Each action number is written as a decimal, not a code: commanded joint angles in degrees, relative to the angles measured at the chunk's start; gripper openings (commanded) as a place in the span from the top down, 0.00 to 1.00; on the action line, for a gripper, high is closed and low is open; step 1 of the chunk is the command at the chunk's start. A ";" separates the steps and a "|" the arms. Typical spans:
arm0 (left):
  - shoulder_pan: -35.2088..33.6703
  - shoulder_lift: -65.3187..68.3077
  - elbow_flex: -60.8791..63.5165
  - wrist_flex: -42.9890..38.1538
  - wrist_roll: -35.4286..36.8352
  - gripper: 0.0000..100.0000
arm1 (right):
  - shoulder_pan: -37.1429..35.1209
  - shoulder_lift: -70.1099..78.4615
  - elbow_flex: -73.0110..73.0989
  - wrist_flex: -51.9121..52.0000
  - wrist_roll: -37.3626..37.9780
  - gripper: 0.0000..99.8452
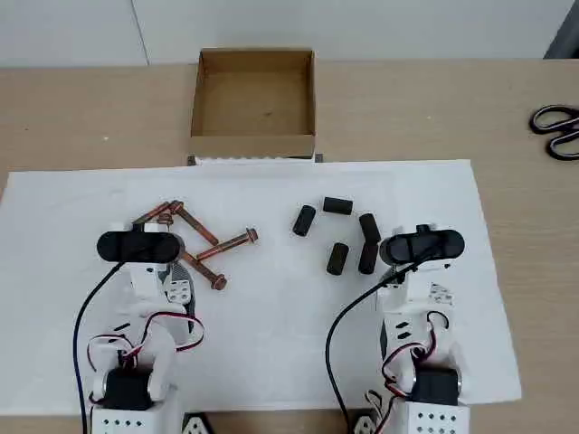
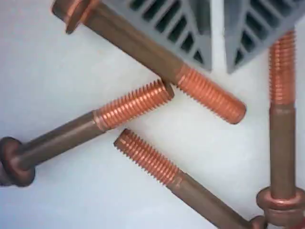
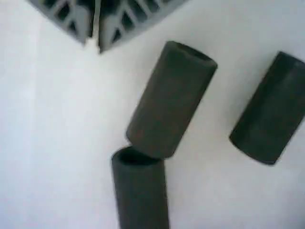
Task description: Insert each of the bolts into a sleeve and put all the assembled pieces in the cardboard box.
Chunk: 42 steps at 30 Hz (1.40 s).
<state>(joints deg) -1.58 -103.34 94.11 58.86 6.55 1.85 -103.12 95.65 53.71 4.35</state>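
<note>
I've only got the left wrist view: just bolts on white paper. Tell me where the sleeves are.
Observer: Five black sleeves lie on the same paper, clustered to the right of the bolts.
Operator: Now locate the box.
Observer: The box sits on the table just past the paper's far edge, roughly between the two piles.
Operator: Report what's in it.
Observer: Nothing; its floor is bare.
</note>
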 commanded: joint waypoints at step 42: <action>-9.32 71.82 -72.57 37.01 -6.51 0.99 | -9.54 86.55 -98.29 41.71 1.76 0.99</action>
<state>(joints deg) -10.99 -46.29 31.52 90.33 2.86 -6.15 -18.99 0.09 95.12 1.71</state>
